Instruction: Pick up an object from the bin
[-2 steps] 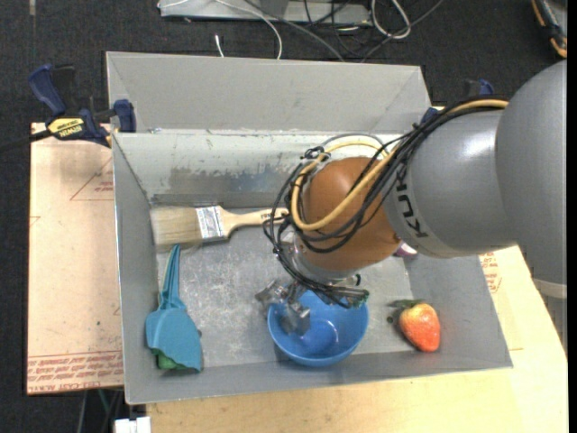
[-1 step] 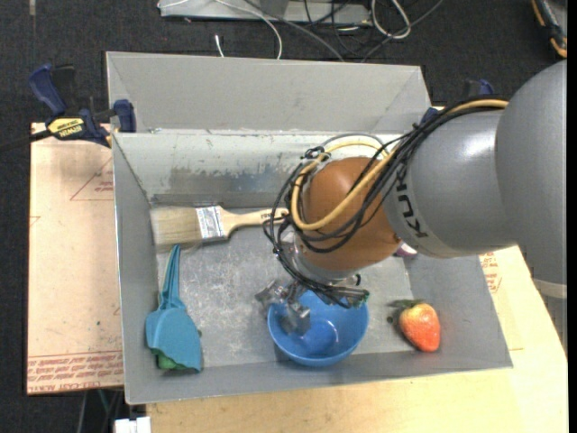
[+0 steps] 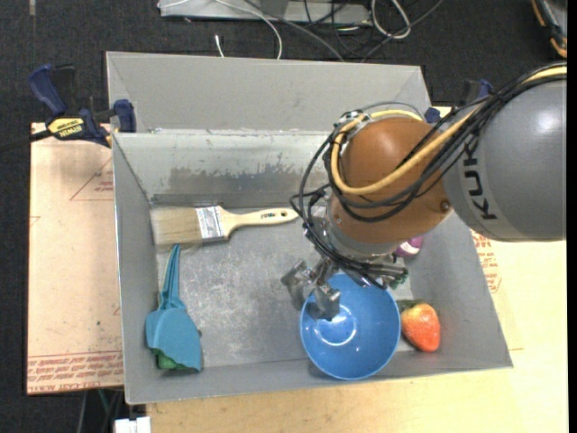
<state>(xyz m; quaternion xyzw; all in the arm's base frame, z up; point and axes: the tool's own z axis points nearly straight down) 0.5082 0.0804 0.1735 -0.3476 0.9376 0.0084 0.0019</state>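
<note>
Camera view: the gripper sits at the near-right part of the grey bin, below the arm's orange wrist cover and its looped cables.

Finger state: the two grey fingers stand apart, not closed together. One finger reaches down inside the blue bowl, near its far-left inner wall. The other finger lies just outside that bowl, beside the same stretch of rim. The rim therefore runs between the two fingers. Whether either finger presses on the rim cannot be told.

Object position: the blue bowl is round, stands upright on the bin floor and rests close to the near wall, right of centre.

Nearby items:
- A red strawberry lies just beside the bowl on its right, touching or nearly touching it.
- A small pink item is partly hidden under the wrist, beyond the bowl.
- A paintbrush with a pale handle lies across the far part of the floor, bristles toward the left.
- A teal scoop lies at the near-left, handle pointing away, well apart from the gripper.
</note>
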